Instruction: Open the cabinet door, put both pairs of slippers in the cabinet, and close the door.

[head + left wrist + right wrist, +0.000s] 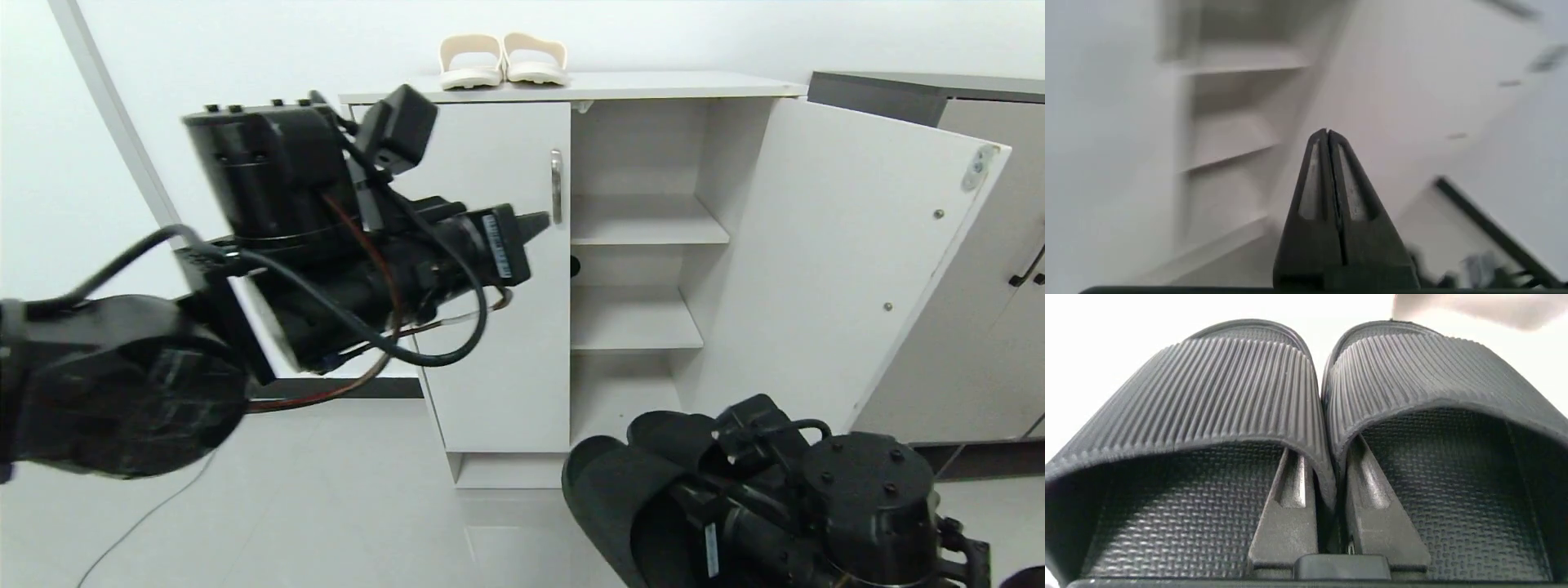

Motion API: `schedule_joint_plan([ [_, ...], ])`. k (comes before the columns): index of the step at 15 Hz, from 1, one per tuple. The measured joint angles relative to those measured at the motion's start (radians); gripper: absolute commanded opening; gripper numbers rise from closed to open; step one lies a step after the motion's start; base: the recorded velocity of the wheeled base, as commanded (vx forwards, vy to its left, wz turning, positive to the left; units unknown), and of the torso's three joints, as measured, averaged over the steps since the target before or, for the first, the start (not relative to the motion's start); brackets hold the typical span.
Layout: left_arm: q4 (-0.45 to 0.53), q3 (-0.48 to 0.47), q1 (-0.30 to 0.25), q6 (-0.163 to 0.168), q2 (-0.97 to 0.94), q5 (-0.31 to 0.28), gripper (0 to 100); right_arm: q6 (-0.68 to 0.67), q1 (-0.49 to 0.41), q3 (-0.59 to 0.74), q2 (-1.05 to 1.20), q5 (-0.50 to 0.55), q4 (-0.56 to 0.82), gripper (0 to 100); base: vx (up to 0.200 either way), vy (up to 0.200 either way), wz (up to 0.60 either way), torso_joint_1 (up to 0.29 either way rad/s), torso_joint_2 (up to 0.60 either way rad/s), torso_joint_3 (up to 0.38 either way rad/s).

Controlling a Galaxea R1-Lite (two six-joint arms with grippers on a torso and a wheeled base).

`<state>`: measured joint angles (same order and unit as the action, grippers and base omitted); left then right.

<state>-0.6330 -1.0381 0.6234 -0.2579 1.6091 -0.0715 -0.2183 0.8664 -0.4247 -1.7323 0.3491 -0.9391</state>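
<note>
The white cabinet [490, 359] stands ahead with its right door [833, 261] swung open, showing bare shelves [641, 230]; its left door is closed. On the cabinet top sits a cream pair of slippers [502, 61]. A black pair of slippers [620, 498] hangs low in front of the opening, with my right gripper [1327, 502] shut on the two inner edges [1327, 408] pressed together. My left gripper [539, 222] is raised before the closed left door, near its handle [556, 186], and its fingers [1310, 184] are shut with nothing between them.
A grey cabinet [980, 245] stands right of the open door. In front of the cabinet lies pale tiled floor [326, 506], with a thin cable [147, 514] trailing across it at the left. A white wall is behind.
</note>
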Motion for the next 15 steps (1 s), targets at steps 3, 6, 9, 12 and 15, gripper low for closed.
schedule_joint_plan([
  [3, 0.224, 0.175, -0.082, 0.064, -0.323, 0.196, 0, -0.002, -0.062, -0.081, -0.080, 0.094, 0.003, 0, 0.000, 0.000, 0.00, 0.000, 0.00, 0.000],
  [6, 0.440, 0.374, -0.265, 0.119, -0.736, 0.293, 0, 0.001, -0.073, -0.095, -0.108, 0.115, 0.002, 0, 0.000, 0.000, 0.00, 0.000, 0.00, 0.000],
  [9, 0.625, 0.600, -0.456, 0.176, -1.129, 0.314, 0, 0.002, -0.073, -0.095, -0.119, 0.119, 0.002, 0, 0.000, 0.000, 0.00, 0.000, 0.00, 0.000],
  [12, 0.718, 0.860, -0.570, 0.209, -1.424, 0.239, 0, 0.002, -0.074, -0.089, -0.134, 0.119, 0.001, 0, 0.000, 0.000, 0.00, 0.000, 0.00, 0.000],
  [15, 0.614, 1.004, -0.613, 0.231, -1.556, 0.121, 0, 0.000, -0.070, -0.086, -0.146, 0.117, -0.001, 0, 0.000, 0.000, 0.00, 0.000, 0.00, 0.000],
])
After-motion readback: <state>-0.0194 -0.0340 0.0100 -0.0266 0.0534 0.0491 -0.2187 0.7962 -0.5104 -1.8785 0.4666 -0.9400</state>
